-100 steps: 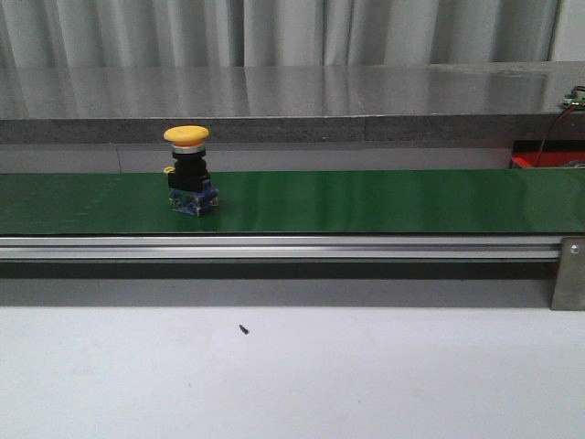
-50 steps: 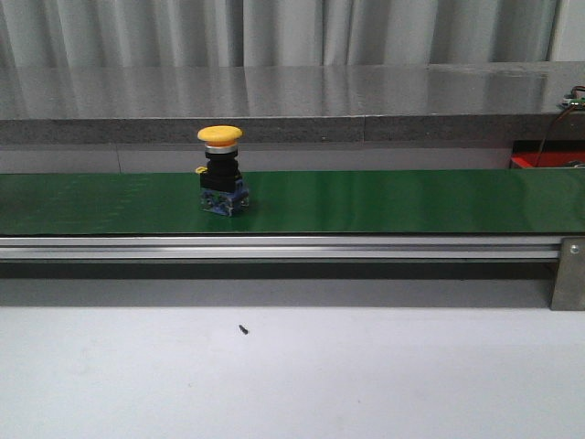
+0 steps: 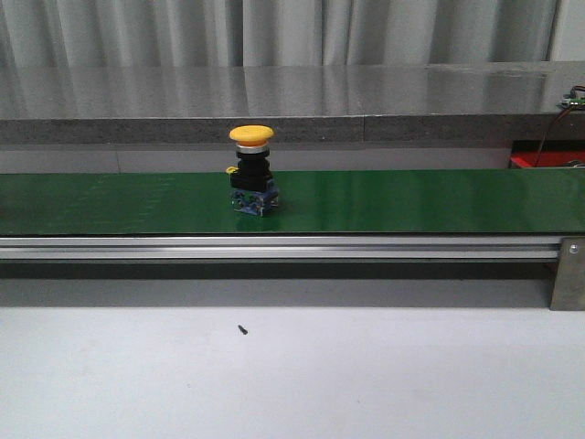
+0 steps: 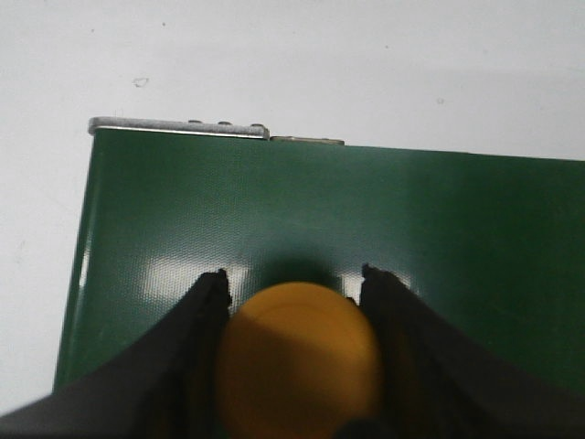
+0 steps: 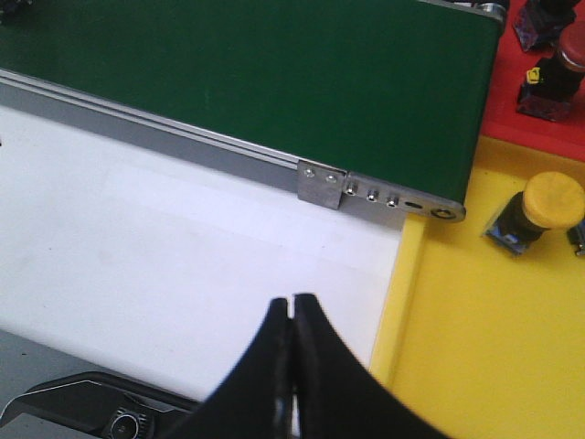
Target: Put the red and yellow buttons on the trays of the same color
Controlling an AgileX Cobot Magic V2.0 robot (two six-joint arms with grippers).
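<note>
Front view: yellow button [image 3: 251, 170] upright on green belt [image 3: 411, 201], well apart from both tools. Right gripper [image 5: 292, 306] pressed together, empty, beside yellow tray [image 5: 475, 347]; risks opening late and toppling the top-heavy button. Left gripper [image 4: 294, 273] flanks another yellow cap [image 4: 297, 352] (grip impossible to tell).

Even light, belt [image 3: 411, 197] glare, blurred close-ups
</note>
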